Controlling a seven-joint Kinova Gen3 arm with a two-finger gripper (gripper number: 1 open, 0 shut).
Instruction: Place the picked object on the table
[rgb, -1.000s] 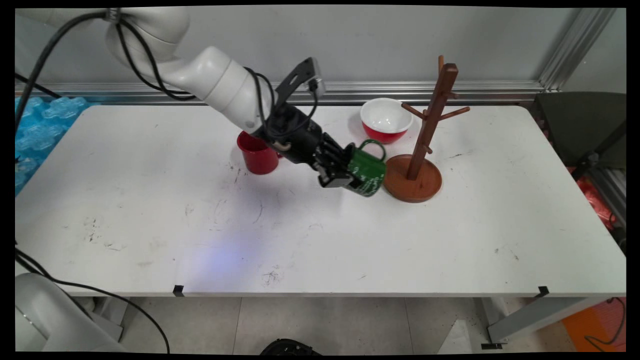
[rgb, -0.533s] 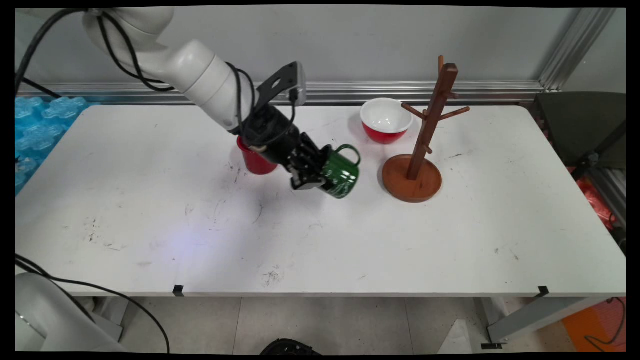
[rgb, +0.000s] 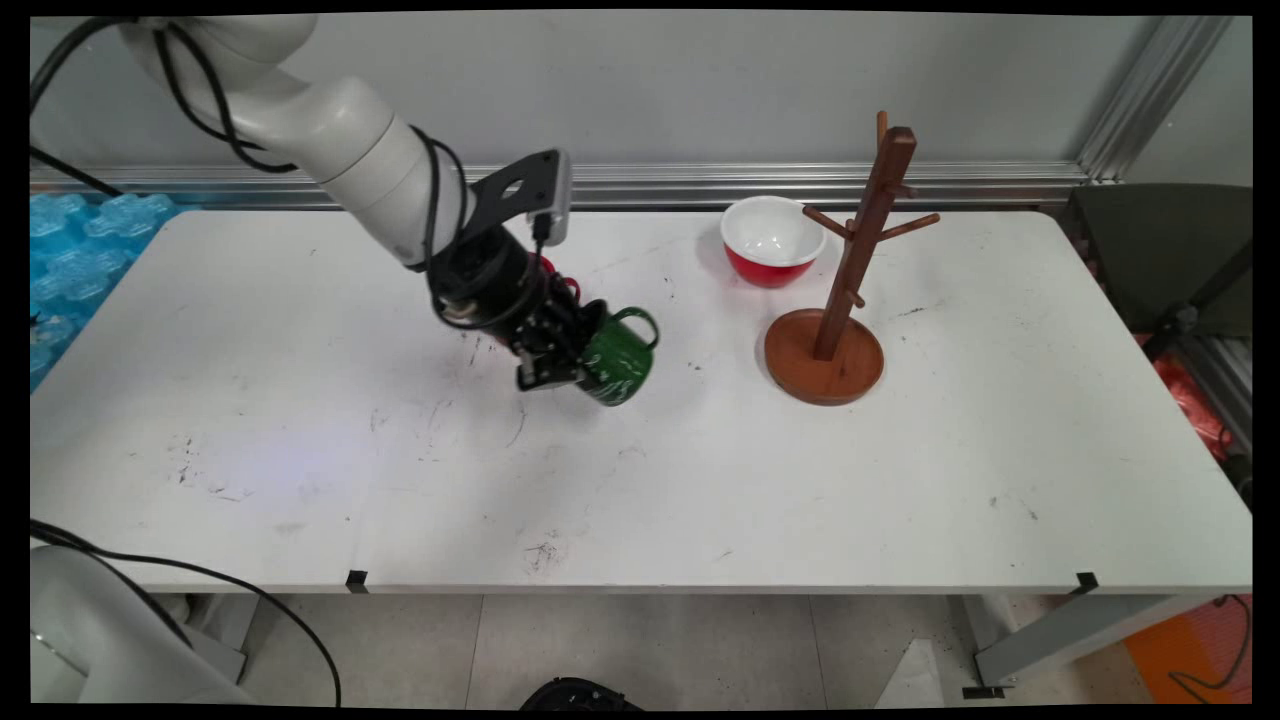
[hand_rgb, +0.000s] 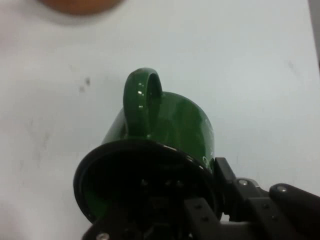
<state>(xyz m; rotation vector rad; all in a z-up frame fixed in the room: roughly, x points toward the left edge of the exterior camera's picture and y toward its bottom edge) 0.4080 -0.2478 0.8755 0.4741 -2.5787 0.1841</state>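
A robotics lab, by the look of it: a scuffed white table (rgb: 700, 480) against a bare grey wall (rgb: 700, 80), aluminium framing rail (rgb: 850, 180), black cables (rgb: 200, 600) trailing.

On the bench (rgb: 800, 480), the mug (rgb: 615, 358) lies left of the stand (rgb: 826, 340); the bowl (rgb: 772, 240) sits behind both.

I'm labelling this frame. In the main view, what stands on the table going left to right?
Claw shut on the green mug → red bowl → wooden mug tree. A red cup sits behind the claw, mostly hidden, so I leave it unplaced.
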